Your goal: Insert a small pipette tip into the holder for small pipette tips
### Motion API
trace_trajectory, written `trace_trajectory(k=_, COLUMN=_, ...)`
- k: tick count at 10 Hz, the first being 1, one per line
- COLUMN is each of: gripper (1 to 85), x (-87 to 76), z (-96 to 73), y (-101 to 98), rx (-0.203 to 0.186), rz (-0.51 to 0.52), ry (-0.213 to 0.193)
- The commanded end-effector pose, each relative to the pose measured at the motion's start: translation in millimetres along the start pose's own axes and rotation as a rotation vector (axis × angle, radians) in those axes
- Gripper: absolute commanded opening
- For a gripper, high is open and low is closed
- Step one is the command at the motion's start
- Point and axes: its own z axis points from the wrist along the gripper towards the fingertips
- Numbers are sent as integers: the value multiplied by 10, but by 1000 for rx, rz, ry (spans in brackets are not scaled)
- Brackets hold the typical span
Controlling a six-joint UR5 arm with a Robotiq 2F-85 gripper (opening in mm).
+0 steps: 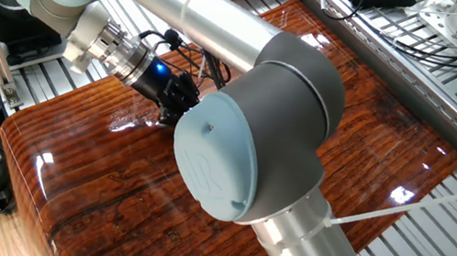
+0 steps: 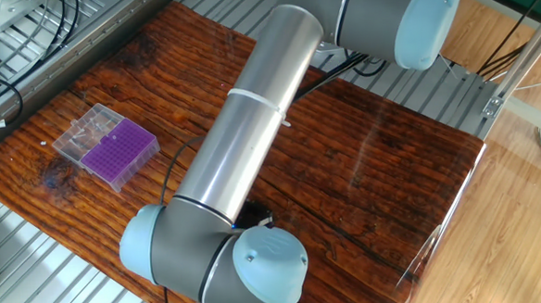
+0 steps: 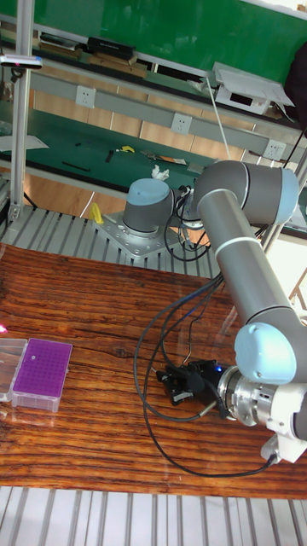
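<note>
While the arm [image 2: 251,125] stretches low across the table [image 2: 382,155], its gripper [image 3: 177,382] hangs just above the wood near the front edge; whether the fingers are open or closed cannot be told. Well apart sits the purple holder [image 2: 117,150], its clear lid [image 2: 82,131] attached beside it.

Even, bright overhead lighting in all three views. The glossy reddish-brown wooden table [image 1: 106,191] carries white specular patches at lower left and right of one fixed view. In the tall fixed view, window glare at the right edge washes out detail. Focus is sharp; shadows are soft and faint.
</note>
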Motion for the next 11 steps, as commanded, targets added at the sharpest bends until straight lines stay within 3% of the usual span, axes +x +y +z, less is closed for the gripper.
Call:
trace_trajectory(k=1, gripper=277, x=-40, z=14, y=57, rx=-21, rz=-3, ry=-7)
trace_trajectory(k=11, gripper=260, x=12, z=117, y=0, rx=-9, rz=2, ry=3)
